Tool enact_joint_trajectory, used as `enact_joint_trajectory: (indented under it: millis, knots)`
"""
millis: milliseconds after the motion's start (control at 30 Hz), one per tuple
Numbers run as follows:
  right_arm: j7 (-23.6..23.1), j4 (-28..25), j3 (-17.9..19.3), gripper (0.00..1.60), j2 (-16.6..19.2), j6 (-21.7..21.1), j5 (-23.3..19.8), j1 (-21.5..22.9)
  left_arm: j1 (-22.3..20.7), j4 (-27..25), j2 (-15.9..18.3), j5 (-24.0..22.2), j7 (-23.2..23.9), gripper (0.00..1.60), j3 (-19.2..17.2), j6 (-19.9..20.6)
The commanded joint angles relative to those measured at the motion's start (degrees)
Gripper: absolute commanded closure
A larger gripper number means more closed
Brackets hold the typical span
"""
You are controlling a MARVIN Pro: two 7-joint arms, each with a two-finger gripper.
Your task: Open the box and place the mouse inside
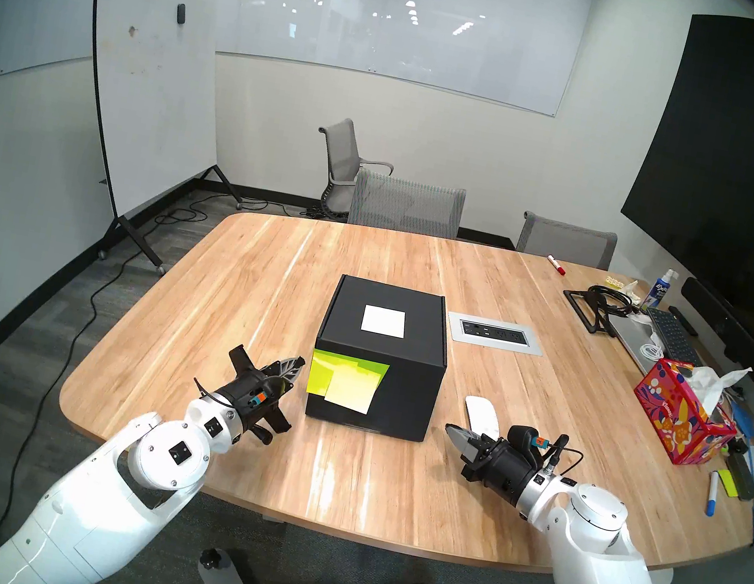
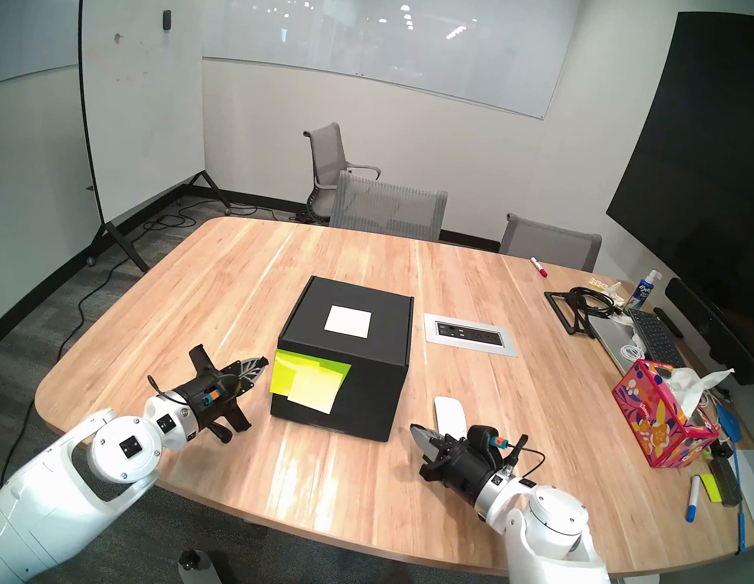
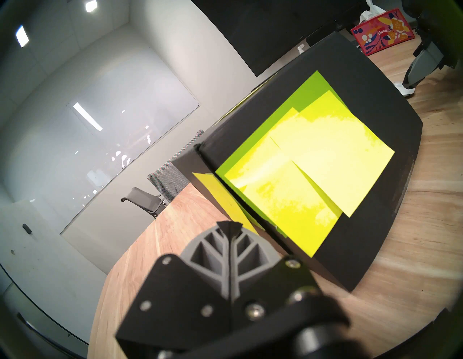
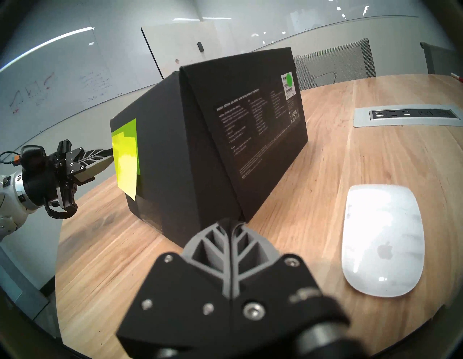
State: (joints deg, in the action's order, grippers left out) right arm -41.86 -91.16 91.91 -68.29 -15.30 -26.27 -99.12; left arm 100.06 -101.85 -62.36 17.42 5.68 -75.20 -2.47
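The black box (image 1: 402,393) stands closed mid-table, a white label (image 1: 384,321) on its lid and yellow-green sticky notes (image 1: 345,382) on its front. The white mouse (image 1: 481,413) lies flat on the table right of the box, clearest in the right wrist view as mouse (image 4: 383,238). My left gripper (image 1: 300,363) is shut and empty, its tip just left of the box's front-left corner by the notes (image 3: 300,175). My right gripper (image 1: 448,428) is shut and empty, low over the table, close beside the mouse's near end.
A metal power outlet plate (image 1: 495,333) is set into the wooden table (image 1: 265,289) right of the box. A red floral tissue box (image 1: 683,423), markers, a keyboard and cables crowd the right edge. Grey chairs (image 1: 405,204) stand at the far side.
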Motion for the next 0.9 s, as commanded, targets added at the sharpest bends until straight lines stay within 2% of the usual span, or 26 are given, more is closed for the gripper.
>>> enact_joint_trajectory:
  millis: [0,867]
  knots:
    - [-1.65,-0.31,-0.37,1.6,-0.27,1.11,-0.81,2.52,-0.29,-0.94,0.05,0.14,-0.09,1.6,-0.03,-0.3]
    - [-4.28,3.98,-1.5,1.6,-0.8,2.53,-0.85,5.93,-0.28,-0.95,0.06,0.14,-0.09,1.6,-0.03,-0.3]
